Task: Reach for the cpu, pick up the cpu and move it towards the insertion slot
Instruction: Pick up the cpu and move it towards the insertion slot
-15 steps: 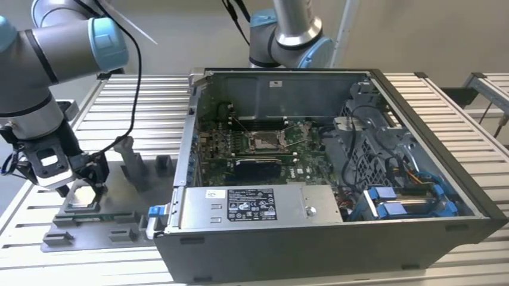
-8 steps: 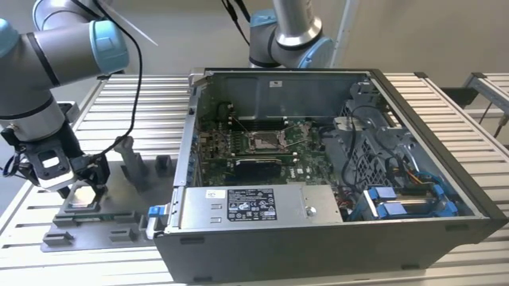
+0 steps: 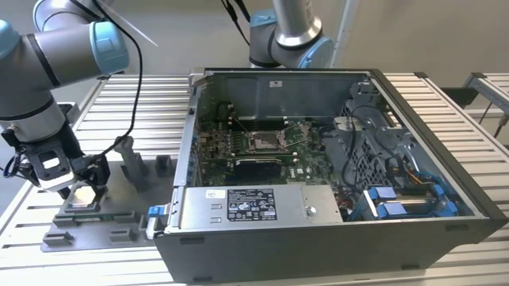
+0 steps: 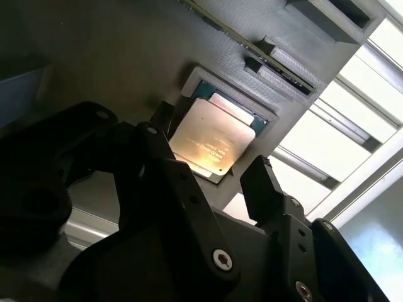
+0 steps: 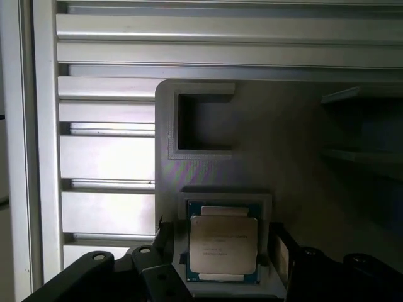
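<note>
A white label (image 3: 250, 205) is sitting on the power supply (image 3: 199, 214), its print too small to read; faint lines are marking the cpu (image 5: 223, 245), unreadable.

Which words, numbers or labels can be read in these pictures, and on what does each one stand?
No text can be read.
Large white label on the metal box: print too small.
Small white sticker on the back wall of the case: too small.
Chip, in both wrist views: faint print, blurred.
</note>
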Available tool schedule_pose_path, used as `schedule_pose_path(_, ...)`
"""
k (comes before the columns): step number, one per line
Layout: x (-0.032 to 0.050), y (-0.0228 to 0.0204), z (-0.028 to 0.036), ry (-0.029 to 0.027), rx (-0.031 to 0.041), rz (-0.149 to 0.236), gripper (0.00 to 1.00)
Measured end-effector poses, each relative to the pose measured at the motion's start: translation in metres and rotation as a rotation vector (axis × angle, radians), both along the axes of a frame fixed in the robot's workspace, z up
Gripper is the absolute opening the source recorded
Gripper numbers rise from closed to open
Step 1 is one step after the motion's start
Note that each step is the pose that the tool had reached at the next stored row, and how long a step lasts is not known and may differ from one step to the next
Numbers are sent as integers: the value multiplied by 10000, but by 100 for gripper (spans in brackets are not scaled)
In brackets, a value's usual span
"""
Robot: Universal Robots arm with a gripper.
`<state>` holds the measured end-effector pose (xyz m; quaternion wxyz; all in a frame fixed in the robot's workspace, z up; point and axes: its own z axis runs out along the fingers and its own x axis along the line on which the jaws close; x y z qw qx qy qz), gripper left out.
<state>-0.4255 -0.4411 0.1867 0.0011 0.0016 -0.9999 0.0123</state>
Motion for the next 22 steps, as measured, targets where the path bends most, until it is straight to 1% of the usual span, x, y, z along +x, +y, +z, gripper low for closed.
schedule_pose_path(4,0,0,-1,0,0,0,100)
schedule_pose_path(5,0,0,-1,0,0,0,0)
schedule_pose_path(13,-1,0,-2,1,0,0,0)
schedule_pose_path(15,0,1,13,-6,5,0,0)
schedule_pose_path(17,-1,0,66,2,0,-1,0)
schedule_pose_path(22,-1,0,205,1,1,0,0)
